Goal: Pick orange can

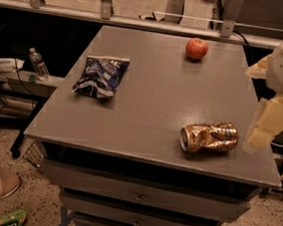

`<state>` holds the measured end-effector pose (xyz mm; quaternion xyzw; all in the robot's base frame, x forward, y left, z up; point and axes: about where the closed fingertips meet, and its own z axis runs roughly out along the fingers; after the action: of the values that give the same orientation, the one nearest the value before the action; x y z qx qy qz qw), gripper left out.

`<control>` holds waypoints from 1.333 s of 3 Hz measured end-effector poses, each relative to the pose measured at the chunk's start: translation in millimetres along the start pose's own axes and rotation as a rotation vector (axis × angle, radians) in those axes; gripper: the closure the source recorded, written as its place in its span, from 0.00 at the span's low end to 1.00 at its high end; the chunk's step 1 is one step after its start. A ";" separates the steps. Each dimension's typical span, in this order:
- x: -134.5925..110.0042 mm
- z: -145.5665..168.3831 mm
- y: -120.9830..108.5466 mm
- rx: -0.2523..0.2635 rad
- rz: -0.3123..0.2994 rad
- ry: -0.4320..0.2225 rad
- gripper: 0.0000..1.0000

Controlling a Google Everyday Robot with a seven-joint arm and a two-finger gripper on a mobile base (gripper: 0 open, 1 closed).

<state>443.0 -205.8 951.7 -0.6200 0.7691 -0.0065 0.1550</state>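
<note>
The orange can (pixel 209 137) lies on its side near the front right of the grey table (pixel 147 100). It is dented and shiny orange-gold, with its silver round end facing left. My gripper (pixel 269 125), pale yellow under a white arm body, hangs at the right edge of the view. It is just right of the can, above the table's right edge, and apart from the can. It holds nothing that I can see.
A red apple (pixel 196 49) sits at the back of the table. A blue snack bag (pixel 100 76) lies at the left. A water bottle (pixel 38 64) stands on a low shelf to the left. Drawers run below the table's front edge.
</note>
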 end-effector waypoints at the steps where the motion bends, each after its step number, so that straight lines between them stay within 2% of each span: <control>1: -8.0 40.8 7.6 -0.077 -0.033 -0.037 0.00; 3: -23.7 101.6 25.1 -0.194 -0.075 -0.078 0.00; 4: -27.5 119.7 30.3 -0.234 -0.075 -0.094 0.16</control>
<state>448.7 -150.6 837.9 -0.6620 0.7326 0.1066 0.1168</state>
